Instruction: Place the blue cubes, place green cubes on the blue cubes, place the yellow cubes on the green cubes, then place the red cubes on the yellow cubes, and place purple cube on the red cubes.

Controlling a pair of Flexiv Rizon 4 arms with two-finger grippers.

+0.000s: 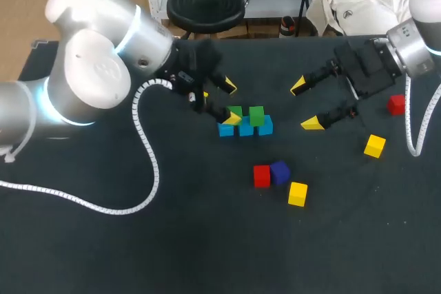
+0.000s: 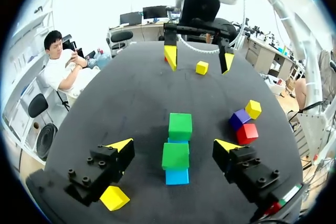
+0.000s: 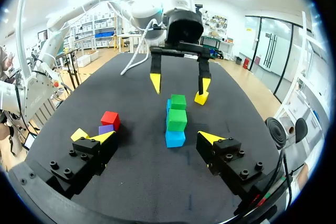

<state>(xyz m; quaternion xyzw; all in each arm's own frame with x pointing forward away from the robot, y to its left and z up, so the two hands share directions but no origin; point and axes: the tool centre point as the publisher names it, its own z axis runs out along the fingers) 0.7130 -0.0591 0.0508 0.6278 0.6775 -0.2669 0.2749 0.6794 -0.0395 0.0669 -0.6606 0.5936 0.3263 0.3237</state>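
Row of blue cubes [image 1: 246,129] with two green cubes [image 1: 256,115] on top sits around the counter [image 1: 207,239] middle, toward the far edge. The left claw [image 1: 229,102] is wide open and empty, fingers either side of the row; the right claw [image 1: 306,105] is near it on the right-edge side, also wide open and empty. Yellow cube [image 1: 375,146] lies near the right edge, second yellow cube [image 1: 298,193] by the red cube [image 1: 261,175] and purple cube [image 1: 280,171] nearer the front; they look small, light, rigid and smooth, so probably best pinched squarely on two opposite flat faces.
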